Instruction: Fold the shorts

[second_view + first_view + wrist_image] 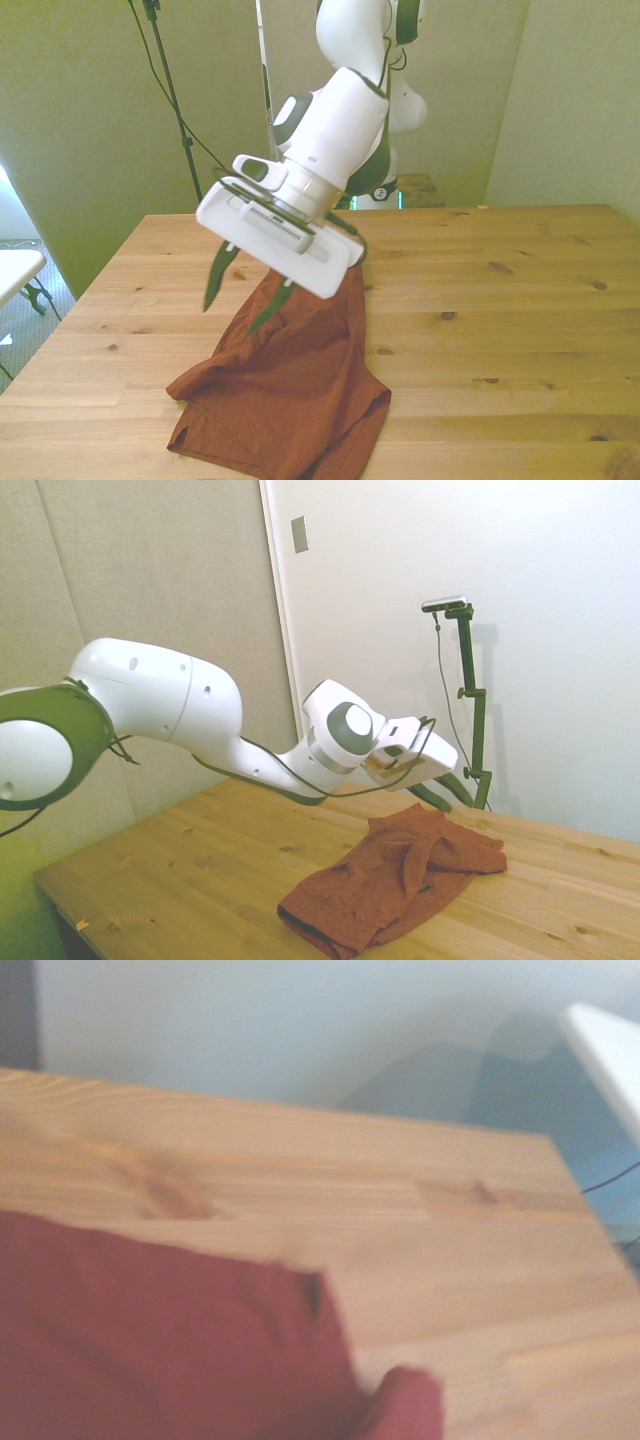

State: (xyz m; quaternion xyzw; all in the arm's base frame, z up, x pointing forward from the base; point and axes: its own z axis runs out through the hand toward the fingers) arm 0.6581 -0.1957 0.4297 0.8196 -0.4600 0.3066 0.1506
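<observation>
The rust-orange soft cloth shorts (395,880) lie in a loose, partly doubled-over heap on the pale knotty wooden table (200,870). In the side view one layer is thrown over another, with a raised ridge of cloth running along the middle and a dark edge showing at the near lower corner. In the front view the garment (290,390) spreads from a narrow bunched end under the arm to a wider, flatter end near the table's near edge, where a rounded hem and a short side slit show. The wrist view, blurred, shows a red cloth edge (150,1340) with a small dark notch lying on bare wood.

The white two-finger gripper (248,290) hangs tilted above the table, its dark greenish fingers (218,275) pointing down and spread apart, with clear space between them and nothing held. One finger ends off the cloth, over bare wood toward the front view's left; the other ends over the bunched end of the shorts. Whether that tip touches the cloth cannot be told. Most of the shorts lies below the jaws and beyond them, toward the table's near edge in the front view.
</observation>
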